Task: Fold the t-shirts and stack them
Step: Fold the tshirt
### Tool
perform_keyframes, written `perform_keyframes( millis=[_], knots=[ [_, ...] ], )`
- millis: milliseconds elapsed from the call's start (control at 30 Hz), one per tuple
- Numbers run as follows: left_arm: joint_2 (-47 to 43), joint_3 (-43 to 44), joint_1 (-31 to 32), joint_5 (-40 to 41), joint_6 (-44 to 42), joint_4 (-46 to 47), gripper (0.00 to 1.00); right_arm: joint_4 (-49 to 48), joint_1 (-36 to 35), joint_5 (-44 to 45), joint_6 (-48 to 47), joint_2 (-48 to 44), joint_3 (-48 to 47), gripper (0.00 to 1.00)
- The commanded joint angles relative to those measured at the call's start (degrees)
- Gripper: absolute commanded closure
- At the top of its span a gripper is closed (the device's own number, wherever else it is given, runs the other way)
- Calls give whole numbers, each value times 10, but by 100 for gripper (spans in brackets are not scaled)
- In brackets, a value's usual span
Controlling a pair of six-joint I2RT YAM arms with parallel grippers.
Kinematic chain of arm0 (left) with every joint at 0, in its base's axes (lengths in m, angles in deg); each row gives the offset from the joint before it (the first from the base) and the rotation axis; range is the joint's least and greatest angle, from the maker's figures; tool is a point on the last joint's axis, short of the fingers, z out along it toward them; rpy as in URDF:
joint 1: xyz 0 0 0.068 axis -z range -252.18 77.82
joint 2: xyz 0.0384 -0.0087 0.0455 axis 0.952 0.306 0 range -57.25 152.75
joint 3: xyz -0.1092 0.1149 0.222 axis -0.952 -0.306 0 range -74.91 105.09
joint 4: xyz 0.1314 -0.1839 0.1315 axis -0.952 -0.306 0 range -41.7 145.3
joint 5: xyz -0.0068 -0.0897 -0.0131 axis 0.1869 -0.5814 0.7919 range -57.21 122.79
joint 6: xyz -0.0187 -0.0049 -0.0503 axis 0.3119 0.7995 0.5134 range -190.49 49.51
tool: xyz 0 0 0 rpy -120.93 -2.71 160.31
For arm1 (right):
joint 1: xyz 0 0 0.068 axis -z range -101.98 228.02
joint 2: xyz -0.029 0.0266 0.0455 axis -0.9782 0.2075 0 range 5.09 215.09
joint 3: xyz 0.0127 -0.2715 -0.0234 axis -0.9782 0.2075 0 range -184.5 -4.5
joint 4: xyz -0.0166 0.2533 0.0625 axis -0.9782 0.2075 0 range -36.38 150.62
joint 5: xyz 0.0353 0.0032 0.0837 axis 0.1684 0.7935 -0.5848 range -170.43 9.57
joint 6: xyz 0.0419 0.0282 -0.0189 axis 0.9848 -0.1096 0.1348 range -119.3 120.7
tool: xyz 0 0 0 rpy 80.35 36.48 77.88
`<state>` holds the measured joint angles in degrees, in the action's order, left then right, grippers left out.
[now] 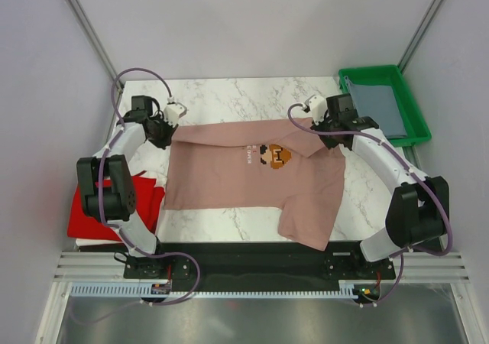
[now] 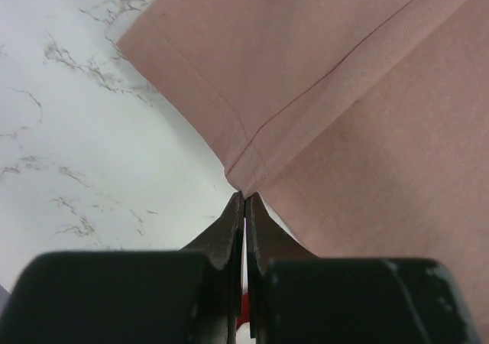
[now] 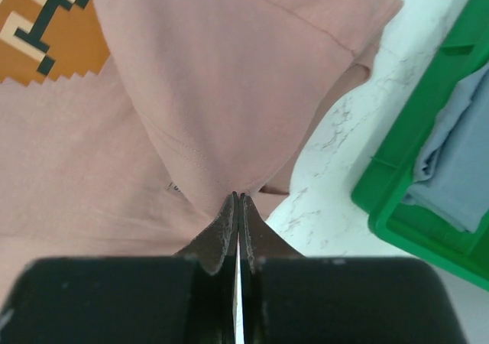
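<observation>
The dusty-pink t-shirt lies spread on the marble table, chest graphic facing up. My left gripper is shut on its far-left corner, where the hem seams meet. My right gripper is shut on a fold of the pink cloth at the far-right side, beside the graphic. The red t-shirt lies at the table's left edge, partly under my left arm. The slate grey-blue t-shirt lies in the green tray and also shows in the right wrist view.
The green plastic tray stands at the far right corner, close to my right gripper; its wall shows in the right wrist view. One part of the pink shirt reaches toward the table's near edge. Grey walls enclose the table.
</observation>
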<state>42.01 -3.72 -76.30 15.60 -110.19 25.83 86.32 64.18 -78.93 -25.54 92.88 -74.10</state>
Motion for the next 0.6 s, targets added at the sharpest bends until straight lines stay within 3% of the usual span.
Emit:
perform_keyframes(
  millis=[0, 33, 133, 233, 567],
  knots=[
    [-14, -12, -3, -14, -5, -19, 96, 28, -1, -38, 19, -31, 13, 97],
    [-15, -18, -3, -14, -5, -24, 86, 33, -2, -40, 19, -32, 20, 86],
    [-26, -24, -2, -18, -1, -28, 71, 48, -1, -39, 18, -36, 19, 71],
    [-23, 1, -3, -22, 3, -29, 60, 46, 0, -23, 16, -21, -13, 66],
    [110, 187, -3, -27, 67, -89, 59, 27, 44, -5, 46, 149, -194, 67]
  ],
)
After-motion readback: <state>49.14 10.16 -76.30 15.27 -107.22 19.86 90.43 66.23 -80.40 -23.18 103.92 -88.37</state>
